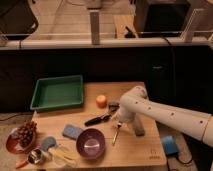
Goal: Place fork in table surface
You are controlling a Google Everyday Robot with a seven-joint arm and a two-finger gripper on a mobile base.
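The fork (pixel 116 135) is slim, with a dark upper part and a pale lower end. It hangs slanted just right of the purple bowl (pixel 91 143), with its pale tip close to the table surface (pixel 142 150). My gripper (pixel 119 121) is at the end of the white arm (pixel 165 116), which reaches in from the right. It is over the middle of the tabletop and shut on the fork's dark upper end. I cannot tell whether the tip touches the wood.
A black-handled utensil (pixel 97 120) lies just left of the gripper. An orange object (pixel 101 101) sits behind it. A green tray (pixel 57 92) stands at the back left. A blue sponge (pixel 72 131), a plate of grapes (pixel 22 136) and small items lie at the front left. A blue object (pixel 169 145) sits off the right edge.
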